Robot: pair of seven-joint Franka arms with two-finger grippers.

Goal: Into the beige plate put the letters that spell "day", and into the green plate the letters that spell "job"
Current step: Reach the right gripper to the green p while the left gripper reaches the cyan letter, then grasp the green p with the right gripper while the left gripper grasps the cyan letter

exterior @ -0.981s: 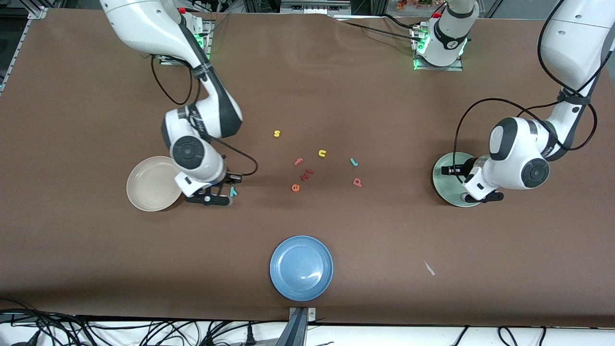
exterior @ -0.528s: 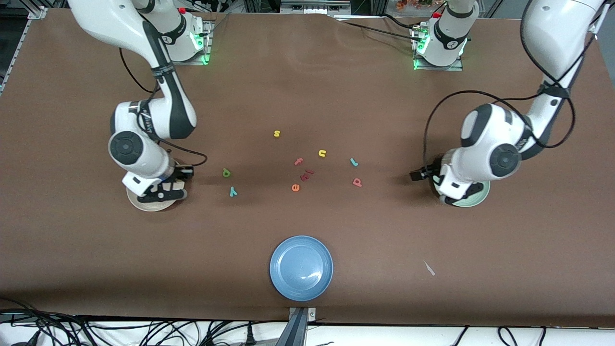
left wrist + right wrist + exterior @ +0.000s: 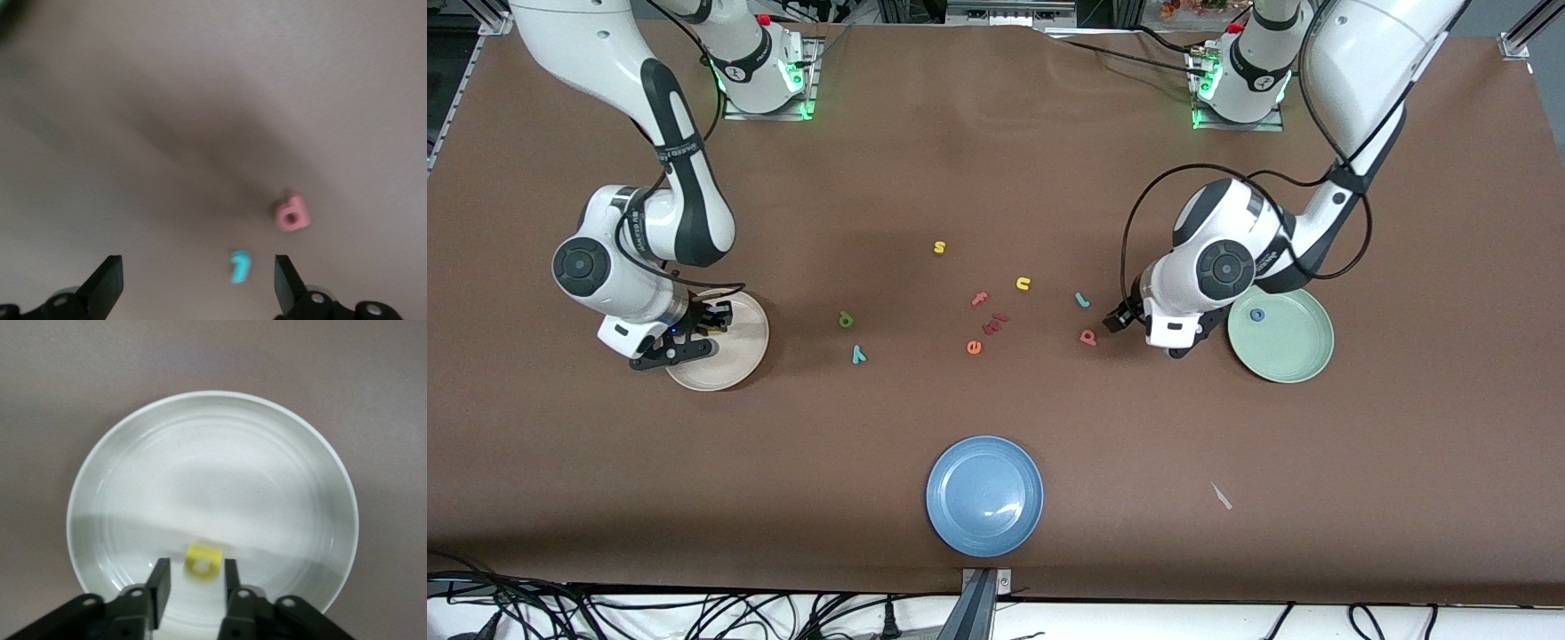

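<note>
Hovering: right tool [image 3: 193, 587] releasing yellow "a" [image 3: 202, 561] over beige plate [image 3: 133, 467] | left tool [image 3: 199, 287] spread

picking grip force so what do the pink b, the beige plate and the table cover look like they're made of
Pink b: probably soft foam, with a matte face, thick edges and no shine.
Beige plate: looks like hard glazed ceramic or melamine; smooth, with faint rings and soft reflections. Which one is unclear.
Table cover: seems to be a matte brown cloth or mat, with slight ripples and no glare.
</note>
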